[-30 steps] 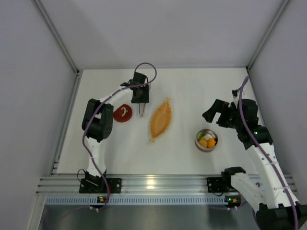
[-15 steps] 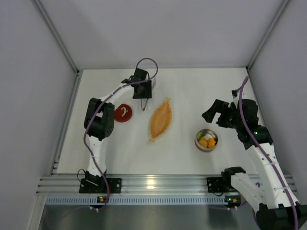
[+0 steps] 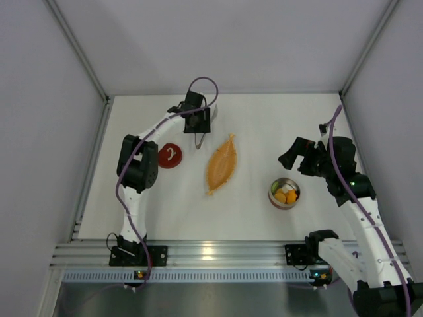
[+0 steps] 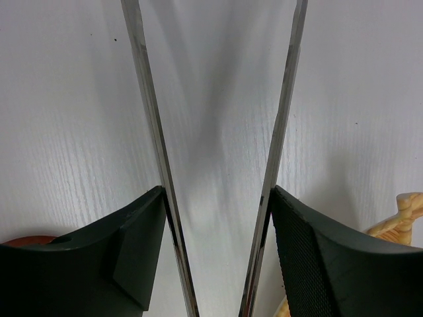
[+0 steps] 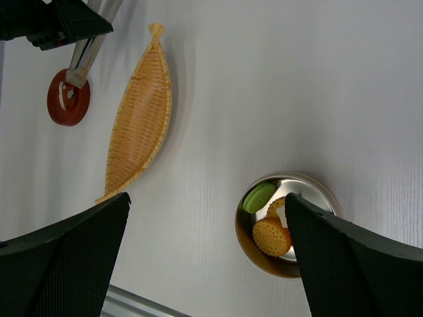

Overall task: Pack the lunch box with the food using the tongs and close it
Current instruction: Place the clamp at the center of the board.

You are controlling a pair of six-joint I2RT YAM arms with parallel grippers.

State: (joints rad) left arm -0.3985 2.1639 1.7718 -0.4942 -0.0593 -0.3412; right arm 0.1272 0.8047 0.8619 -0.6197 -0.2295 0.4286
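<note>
Nearest, toward 4 o'clock of the table (image 3: 277, 122): one lunch box (image 3: 271, 193), uncovered, the food (image 3: 287, 195) inside, about four pieces showing; right gripper (image 5: 206, 198) just beyond at 1 o'clock, spread wide, grasping nothing. Mid-table: one orange tray (image 3: 221, 164), long axis 1-to-7; at its 9 o'clock, one red lid (image 3: 170, 156), flat. Farthest: left gripper (image 4: 218, 193) clamped around one pair of tongs (image 4: 153, 139), long axis 12-to-6, joined end toward 6; lid near, at 8 o'clock of that end, well apart from the box at its 4 o'clock; left arm nearer the lid.
</note>
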